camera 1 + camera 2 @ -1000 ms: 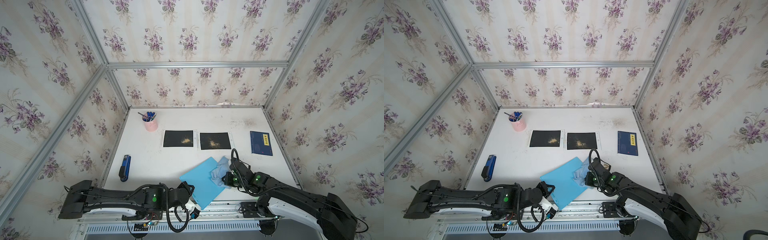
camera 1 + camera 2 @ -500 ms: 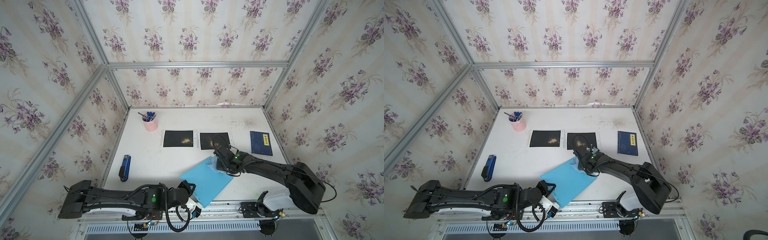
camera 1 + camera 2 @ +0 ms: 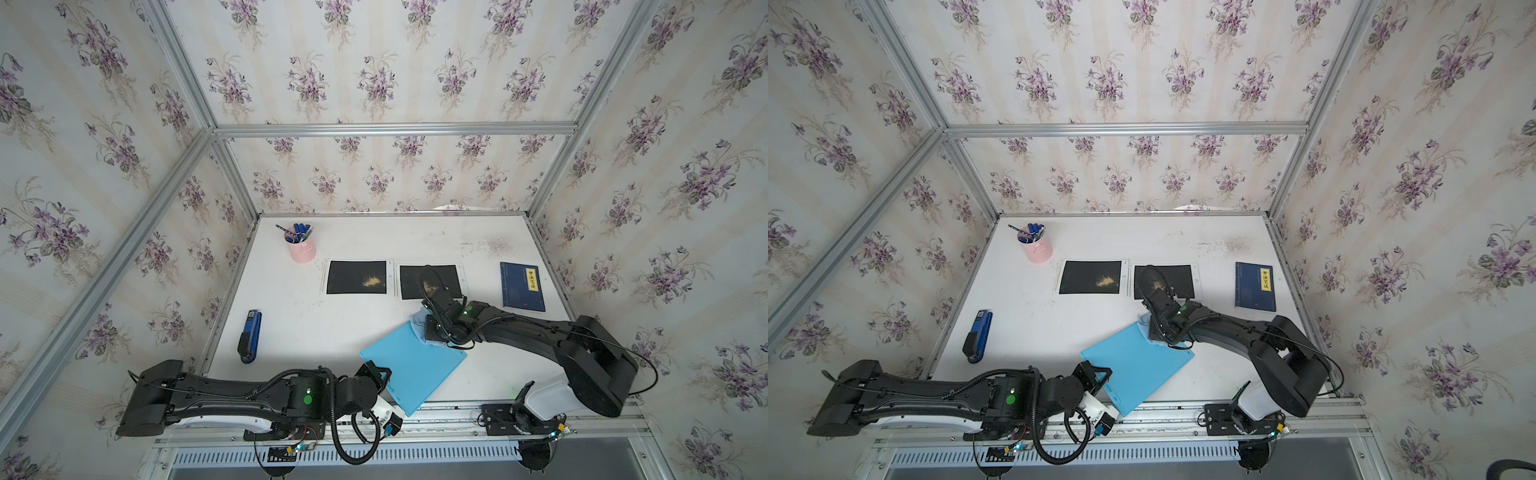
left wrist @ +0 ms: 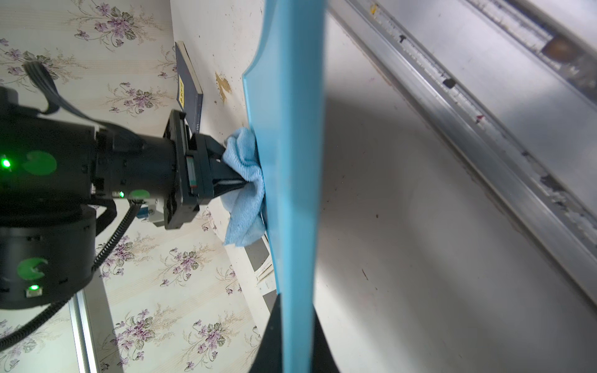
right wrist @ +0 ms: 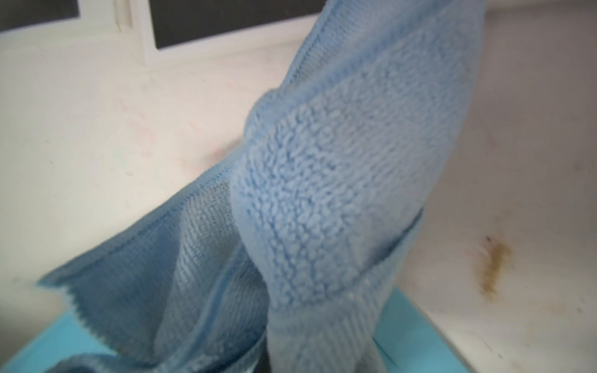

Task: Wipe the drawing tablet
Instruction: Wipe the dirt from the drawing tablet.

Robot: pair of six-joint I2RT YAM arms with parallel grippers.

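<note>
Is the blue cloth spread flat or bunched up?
Bunched up. The cloth shows crumpled folds where the right fingers grip it, and it touches the drawing tablet.

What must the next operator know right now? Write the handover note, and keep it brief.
Left gripper: shut on the near edge of the light blue flat rectangular drawing tablet.
Right gripper: shut on the pale blue crumpled microfibre cloth, pressed against the tablet's far corner.
Done: cloth picked up and in contact with the tablet.
Left: wipe across the remaining surface toward the left gripper; how much is already clean cannot be told.
</note>
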